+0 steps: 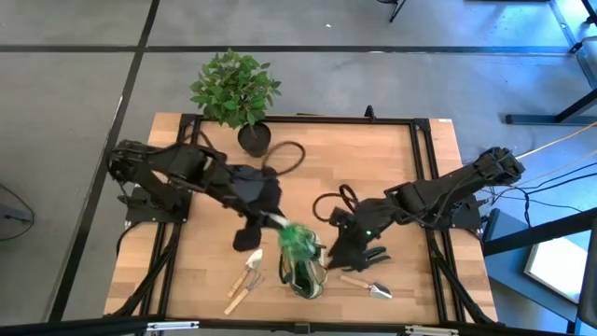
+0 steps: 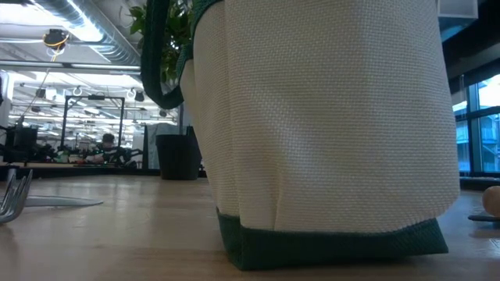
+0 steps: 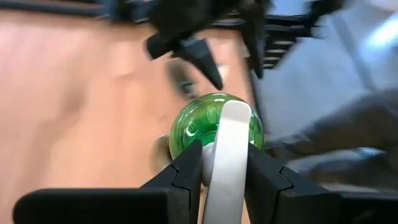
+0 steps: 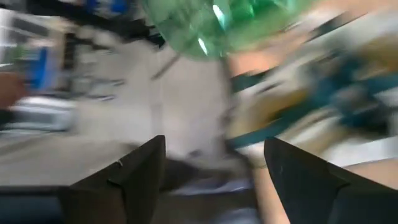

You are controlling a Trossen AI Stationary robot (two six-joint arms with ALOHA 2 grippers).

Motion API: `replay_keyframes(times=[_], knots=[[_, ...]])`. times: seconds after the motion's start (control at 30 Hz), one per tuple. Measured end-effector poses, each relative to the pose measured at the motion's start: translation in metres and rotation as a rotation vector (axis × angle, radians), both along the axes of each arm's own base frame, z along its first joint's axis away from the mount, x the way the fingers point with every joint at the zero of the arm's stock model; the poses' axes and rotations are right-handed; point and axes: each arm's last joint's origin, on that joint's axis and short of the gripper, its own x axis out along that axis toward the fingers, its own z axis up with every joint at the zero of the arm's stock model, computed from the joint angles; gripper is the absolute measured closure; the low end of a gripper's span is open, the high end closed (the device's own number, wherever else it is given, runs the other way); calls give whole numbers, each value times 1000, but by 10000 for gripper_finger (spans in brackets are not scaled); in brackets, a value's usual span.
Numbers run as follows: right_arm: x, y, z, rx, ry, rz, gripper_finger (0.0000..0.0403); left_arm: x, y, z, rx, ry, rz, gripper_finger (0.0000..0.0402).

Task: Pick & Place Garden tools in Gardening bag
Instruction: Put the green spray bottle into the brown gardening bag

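While clamped in left tool (image 3: 224,171), spray bottle (image 1: 297,239) above gardening bag (image 1: 306,273).

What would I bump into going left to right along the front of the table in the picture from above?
Fork → small trowel → gardening bag, with the green spray bottle over it → trowel.

From overhead I get even, soft light on the table (image 1: 392,187) with only faint shadows under the arms. My right wrist view is smeared by heavy motion blur, the green bottle (image 4: 224,25) a streak with bright glare spots. The low view is filled by the bag (image 2: 320,133), dim against bright ceiling lights far behind on the left.
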Motion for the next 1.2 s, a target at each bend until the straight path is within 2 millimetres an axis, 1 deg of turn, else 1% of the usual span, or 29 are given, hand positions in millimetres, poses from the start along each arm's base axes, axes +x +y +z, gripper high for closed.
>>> replay_keyframes(times=[0.1,0.23,0.37,0.43,0.47,0.53,0.6,0.7,0.77,0.83,0.97,1.2], knots=[[3,-2,-7,-149,-43,-4,137,-11,4,1,38,32,114,325],[6,2,-17,-345,-97,40,146,-20,7,4,55,27,241,325],[8,16,-37,-584,-114,157,154,-23,5,5,50,15,307,325],[11,27,-46,-672,-164,245,155,-23,3,5,41,15,324,325],[13,32,-49,-698,-188,263,155,-24,2,5,42,12,331,326],[19,39,-52,-732,-230,253,155,-25,0,5,49,5,339,328],[25,42,-54,-773,-247,227,155,-25,-3,5,64,-4,346,334],[31,39,-53,-816,-243,171,155,-27,-7,5,63,-12,355,364],[37,34,-57,-814,-228,163,155,-28,-10,5,68,-16,350,364],[42,30,-66,-783,-183,178,155,-30,-13,5,74,-27,357,364],[50,27,-79,-730,-138,203,155,-32,-18,6,77,-49,382,364],[50,25,-83,-788,-111,167,155,-36,-28,6,58,-58,382,364]])
